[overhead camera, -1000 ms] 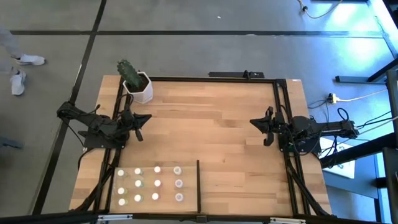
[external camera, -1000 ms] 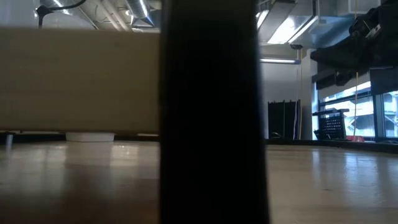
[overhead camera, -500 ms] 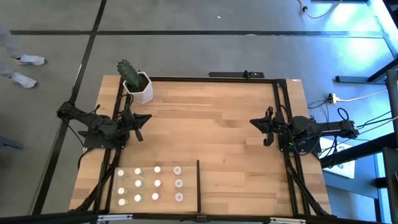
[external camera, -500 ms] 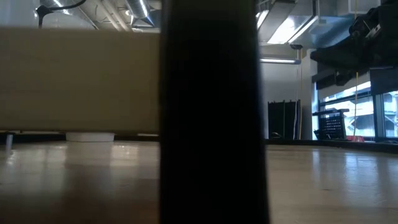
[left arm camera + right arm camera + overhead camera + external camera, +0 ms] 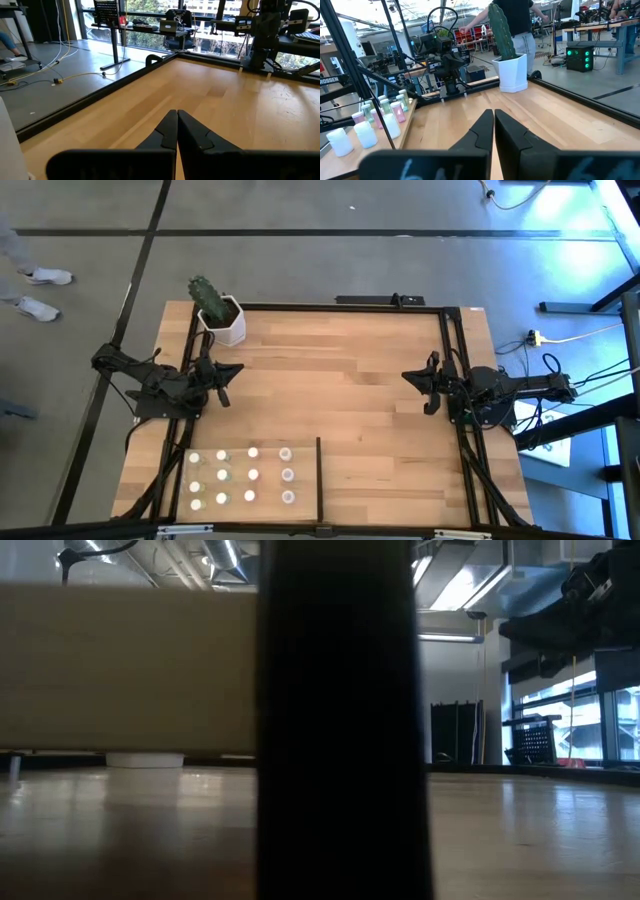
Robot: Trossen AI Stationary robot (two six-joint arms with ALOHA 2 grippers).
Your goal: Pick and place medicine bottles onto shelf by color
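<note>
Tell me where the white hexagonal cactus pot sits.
In the high view, the white hexagonal cactus pot sits at the wooden tabletop's far left corner, beyond the left gripper.

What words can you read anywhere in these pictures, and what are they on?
"ROSSEN": white letters on a dark part at the edge of the right wrist view; the start of the word is cut off.
Bottles: no label can be read; too small.
Cactus pot: no writing shows.
High, low and left wrist views: no words can be read.
</note>
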